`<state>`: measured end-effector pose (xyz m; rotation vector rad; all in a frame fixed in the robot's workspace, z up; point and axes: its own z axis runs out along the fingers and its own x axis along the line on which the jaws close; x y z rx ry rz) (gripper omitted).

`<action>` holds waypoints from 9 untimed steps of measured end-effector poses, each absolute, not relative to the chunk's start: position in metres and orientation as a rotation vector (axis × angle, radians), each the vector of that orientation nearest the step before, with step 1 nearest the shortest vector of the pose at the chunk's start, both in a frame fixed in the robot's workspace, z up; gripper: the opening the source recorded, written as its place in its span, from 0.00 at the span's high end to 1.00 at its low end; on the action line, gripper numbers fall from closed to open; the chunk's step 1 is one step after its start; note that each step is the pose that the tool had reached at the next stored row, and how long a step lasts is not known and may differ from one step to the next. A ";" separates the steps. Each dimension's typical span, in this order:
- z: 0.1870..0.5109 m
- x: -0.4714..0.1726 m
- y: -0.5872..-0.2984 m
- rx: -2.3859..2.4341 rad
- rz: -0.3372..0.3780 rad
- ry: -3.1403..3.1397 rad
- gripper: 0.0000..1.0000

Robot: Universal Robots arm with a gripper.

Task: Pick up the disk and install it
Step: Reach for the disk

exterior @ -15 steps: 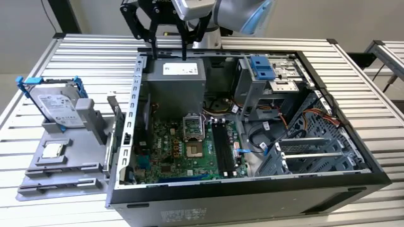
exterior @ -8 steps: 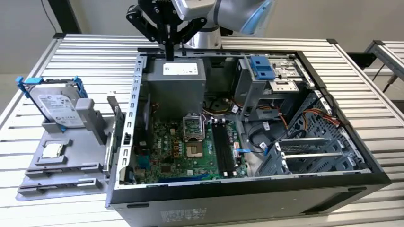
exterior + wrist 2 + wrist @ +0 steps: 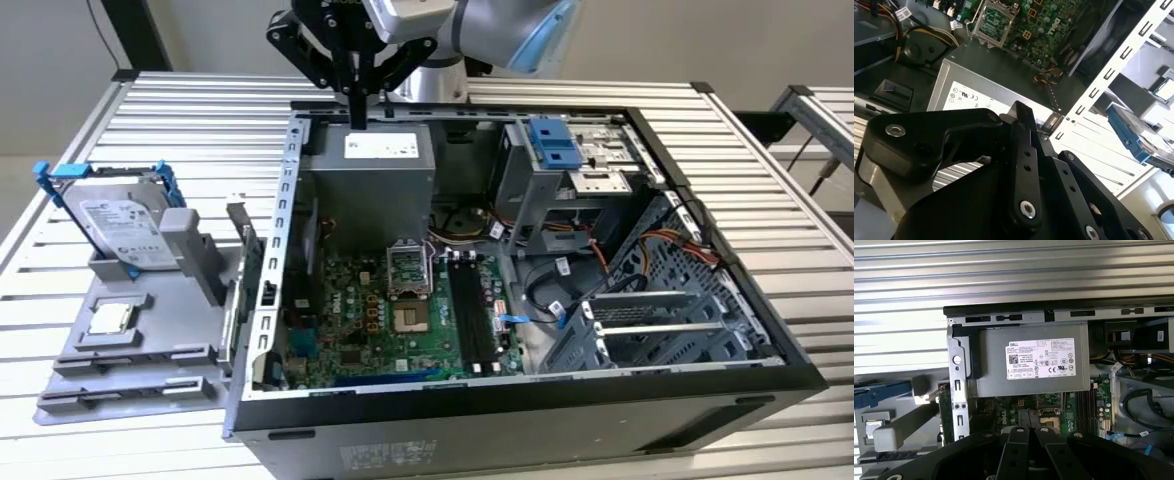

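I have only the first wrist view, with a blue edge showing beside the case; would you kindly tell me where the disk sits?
Observer: In the exterior view the disk stands on edge in a grey holder outside the computer case, at the exterior view's left.
Operator: Thank you; how does the gripper stand relative to it?
Observer: The gripper, shut and empty, hangs above the power-supply box, well apart from the disk.

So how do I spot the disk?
Find the big open computer case; on the exterior view's left sits a grey holder. The disk stands at its far end: silver, white label, blue frame, much bigger than the small square chip nearby.
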<state>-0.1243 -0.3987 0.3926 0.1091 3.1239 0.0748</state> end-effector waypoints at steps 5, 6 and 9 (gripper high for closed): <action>0.393 -0.125 -0.399 0.109 0.075 3.124 1.00; 0.393 -0.125 -0.399 0.109 0.075 3.124 1.00; 0.396 -0.129 -0.399 0.109 0.077 3.124 1.00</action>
